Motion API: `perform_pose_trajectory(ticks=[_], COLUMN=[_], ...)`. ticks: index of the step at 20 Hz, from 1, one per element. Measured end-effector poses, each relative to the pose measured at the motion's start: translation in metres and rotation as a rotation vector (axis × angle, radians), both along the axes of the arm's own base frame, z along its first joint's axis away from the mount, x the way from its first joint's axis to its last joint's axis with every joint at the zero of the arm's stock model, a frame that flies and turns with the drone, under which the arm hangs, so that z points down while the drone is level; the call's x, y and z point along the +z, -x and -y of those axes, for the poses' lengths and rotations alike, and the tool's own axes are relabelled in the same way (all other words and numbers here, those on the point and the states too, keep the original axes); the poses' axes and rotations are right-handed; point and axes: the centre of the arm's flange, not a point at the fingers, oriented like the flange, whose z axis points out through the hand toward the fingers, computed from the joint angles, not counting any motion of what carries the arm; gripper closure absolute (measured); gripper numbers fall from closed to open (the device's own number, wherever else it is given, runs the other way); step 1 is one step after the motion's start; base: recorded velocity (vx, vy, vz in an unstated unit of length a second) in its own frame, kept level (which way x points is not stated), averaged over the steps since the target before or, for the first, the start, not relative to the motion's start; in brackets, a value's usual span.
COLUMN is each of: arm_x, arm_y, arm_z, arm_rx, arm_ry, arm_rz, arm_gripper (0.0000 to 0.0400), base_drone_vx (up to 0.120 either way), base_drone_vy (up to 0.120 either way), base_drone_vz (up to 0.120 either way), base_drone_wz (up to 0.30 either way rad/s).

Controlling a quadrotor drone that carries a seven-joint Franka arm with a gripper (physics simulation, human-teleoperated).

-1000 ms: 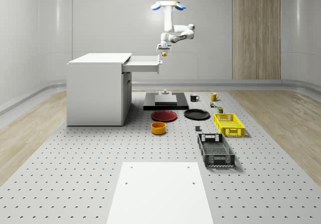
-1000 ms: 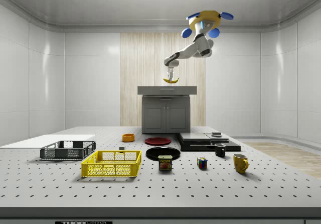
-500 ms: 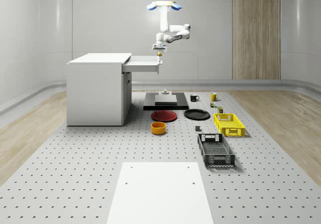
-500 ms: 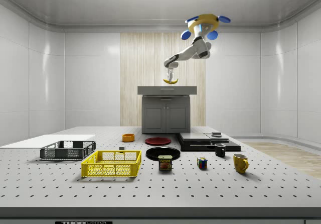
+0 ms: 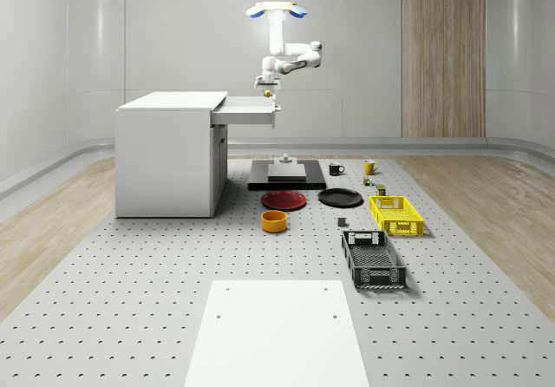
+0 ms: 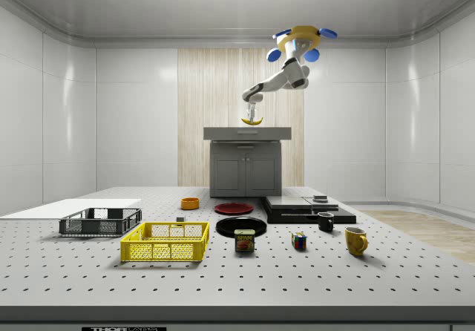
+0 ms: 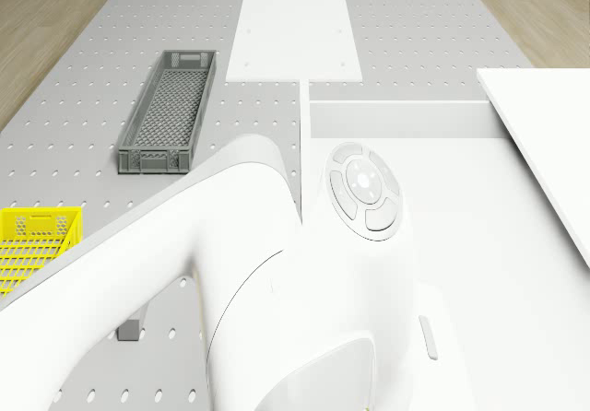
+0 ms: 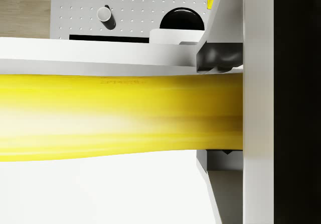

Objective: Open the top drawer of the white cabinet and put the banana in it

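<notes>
The drone point(image 5: 274, 10) hovers beside the white cabinet point(image 5: 169, 153), jaws pinching the banana point(image 6: 252, 120) mid-length just above the open top drawer point(image 5: 247, 111). Light, soft, bruisable fruit, I'd say; that middle hold looks right.

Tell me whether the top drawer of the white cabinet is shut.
No: the top drawer juts out from the white cabinet toward the whole-scene view's right, under the gripper.

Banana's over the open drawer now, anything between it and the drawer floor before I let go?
Nothing visible. The gripper holds the banana just above the open top drawer, whose white inside looks bare.
</notes>
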Motion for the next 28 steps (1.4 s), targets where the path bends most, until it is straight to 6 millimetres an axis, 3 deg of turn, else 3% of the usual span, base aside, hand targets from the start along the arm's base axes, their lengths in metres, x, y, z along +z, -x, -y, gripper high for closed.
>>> perform_pose_trajectory(ticks=[13, 28], arm_x=[0.002, 0.058], arm_y=[0.0, 0.0], arm_z=[0.0, 0.0], arm_rx=[0.0, -0.001], arm_ry=[0.0, 0.0], arm_rz=[0.0, 0.0], arm_gripper=[0.021, 0.021], base_drone_vx=[0.0, 0.0], base_drone_vy=[-0.108, 0.0], base_drone_vz=[0.0, 0.0], base_drone_wz=[0.0, 0.0])
